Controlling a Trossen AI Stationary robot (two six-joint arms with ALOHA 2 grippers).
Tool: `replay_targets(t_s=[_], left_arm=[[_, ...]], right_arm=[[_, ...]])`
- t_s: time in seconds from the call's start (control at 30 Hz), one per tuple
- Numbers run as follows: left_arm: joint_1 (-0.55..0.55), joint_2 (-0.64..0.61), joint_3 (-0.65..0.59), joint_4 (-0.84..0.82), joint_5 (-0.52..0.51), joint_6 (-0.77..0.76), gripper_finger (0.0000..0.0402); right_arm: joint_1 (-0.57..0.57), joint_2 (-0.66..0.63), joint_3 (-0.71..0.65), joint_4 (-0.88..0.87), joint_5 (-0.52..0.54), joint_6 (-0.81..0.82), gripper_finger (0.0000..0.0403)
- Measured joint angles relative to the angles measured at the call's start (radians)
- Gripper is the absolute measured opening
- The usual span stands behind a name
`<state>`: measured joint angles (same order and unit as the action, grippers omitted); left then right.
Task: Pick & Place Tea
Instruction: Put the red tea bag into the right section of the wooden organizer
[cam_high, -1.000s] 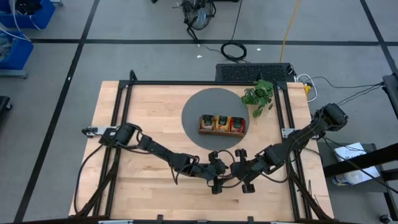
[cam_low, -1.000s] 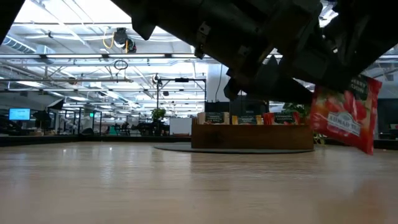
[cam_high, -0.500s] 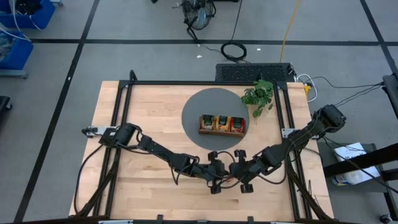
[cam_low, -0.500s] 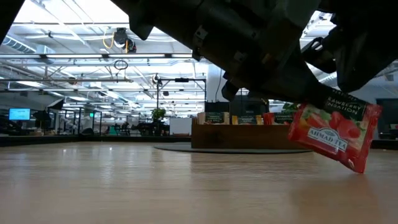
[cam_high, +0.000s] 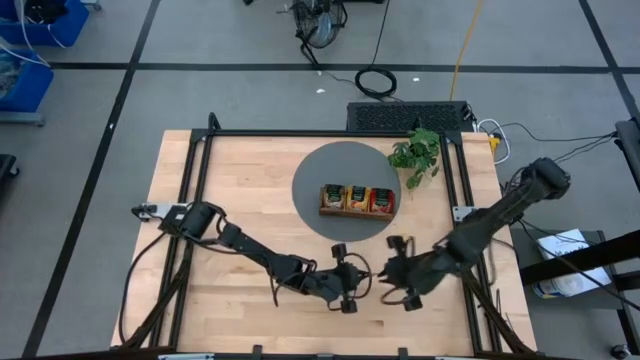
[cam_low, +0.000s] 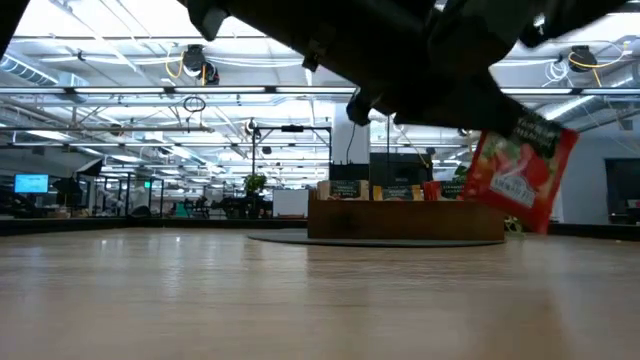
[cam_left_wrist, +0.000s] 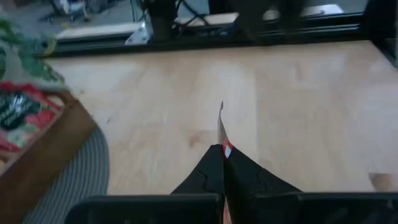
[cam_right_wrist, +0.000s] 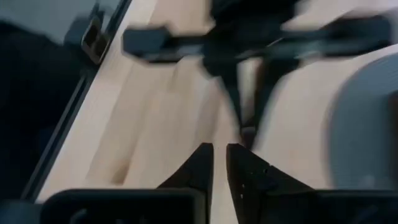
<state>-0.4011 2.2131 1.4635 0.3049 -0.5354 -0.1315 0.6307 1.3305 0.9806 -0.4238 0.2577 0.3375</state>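
A red tea packet hangs in the air near the table's front, with my left gripper shut on it. In the left wrist view the packet shows edge-on as a thin strip. My right gripper stands a short way off toward the table's right, facing the left gripper. Its fingers are a little open with nothing between them. Farther back, a brown wooden tray with tea packets standing in its three compartments rests on a round grey mat. My left gripper pinches the red packet's two flat faces between its two fingers, by the packet's upper part. The fingers point toward the table's right, slanting a little down. The packet sticks out past the fingertips, tilted and lifted clear of the table.
A green leafy plant stands at the mat's far right. A black frame runs along the table's left, far and right sides. Bare wood lies left of the mat and along the front.
My right gripper has drawn back from the left gripper toward the table's right edge and has risen, leaving the red packet with the left gripper. The packet dipped toward the table, then rose and now hangs higher, still tilted.
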Motion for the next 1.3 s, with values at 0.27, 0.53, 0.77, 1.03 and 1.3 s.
replay_targets(t_s=[0.27, 0.53, 0.77, 1.03, 1.3], left_arm=[[-0.021, 0.000, 0.000, 0.098, -0.029, 0.116, 0.0003], [0.001, 0.000, 0.000, 0.140, 0.017, 0.118, 0.0002], [0.012, 0.000, 0.000, 0.138, 0.046, 0.083, 0.0002], [0.012, 0.000, 0.000, 0.138, 0.047, 0.084, 0.0003], [0.012, 0.000, 0.000, 0.098, 0.042, 0.072, 0.0005]], right_arm=[[0.055, -0.105, -0.034, -0.054, 0.045, 0.030, 0.0088], [0.007, 0.000, -0.037, -0.126, 0.027, 0.131, 0.0182], [-0.042, 0.007, -0.037, -0.121, 0.026, 0.095, 0.0216], [-0.104, 0.103, -0.037, -0.046, -0.105, 0.065, 0.0173], [-0.134, 0.129, -0.037, -0.022, -0.134, 0.022, 0.0054]])
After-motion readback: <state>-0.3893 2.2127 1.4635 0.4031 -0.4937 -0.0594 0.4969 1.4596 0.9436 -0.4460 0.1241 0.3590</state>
